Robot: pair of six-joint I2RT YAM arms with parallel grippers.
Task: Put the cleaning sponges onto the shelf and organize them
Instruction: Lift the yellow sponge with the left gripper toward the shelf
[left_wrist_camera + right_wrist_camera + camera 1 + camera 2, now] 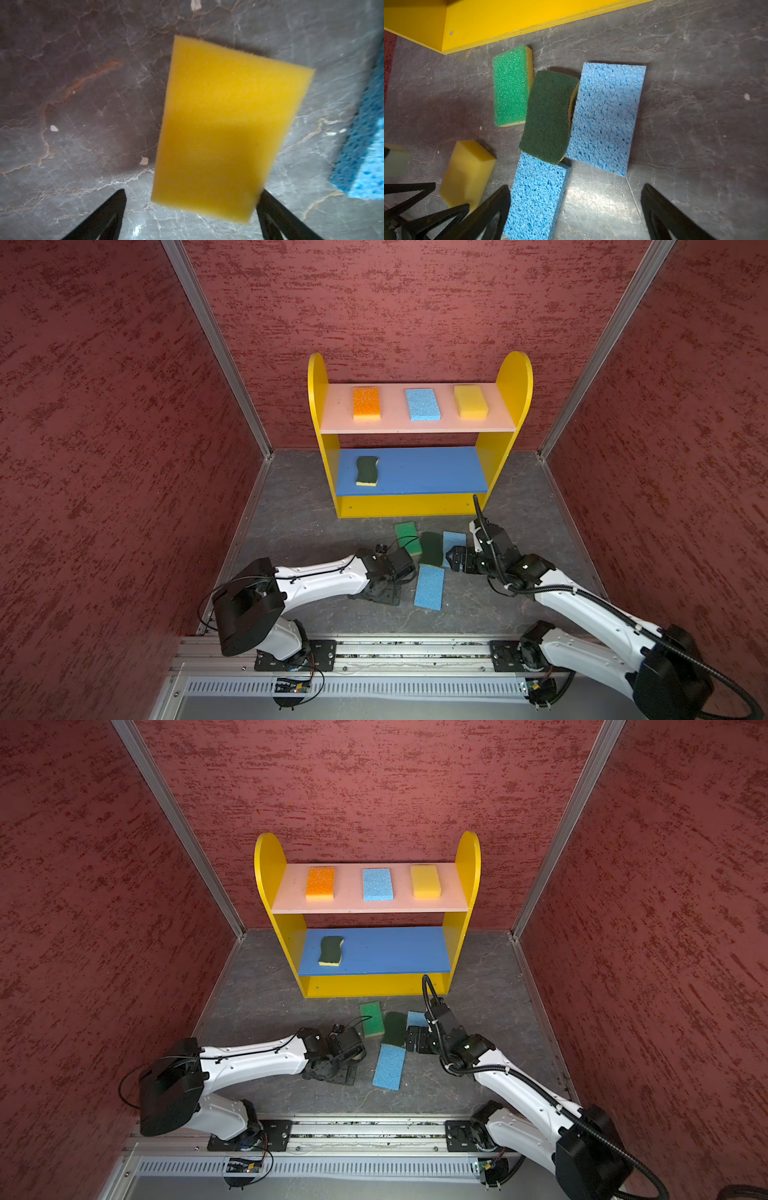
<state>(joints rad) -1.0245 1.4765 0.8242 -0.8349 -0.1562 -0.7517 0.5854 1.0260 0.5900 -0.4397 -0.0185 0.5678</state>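
**Free Room and Blockers**

The blue board (pixel 432 470) stood bare from centre toward 3 o'clock; a wavy scourer (pixel 367 470) blocked its 9 o'clock end. Orange sponge (pixel 366 403), blue sponge (pixel 422 404) and yellow sponge (pixel 470 401) took the pink board (pixel 392 425), gaps between. The sponge cluster (pixel 430 556) crowded the shelf's (pixel 515 377) 6 o'clock side.

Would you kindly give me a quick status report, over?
Left gripper open, yellow sponge ungripped between jaws. Right gripper open, empty. Shelf holds four. Dark scourer overlaps blue sponge.
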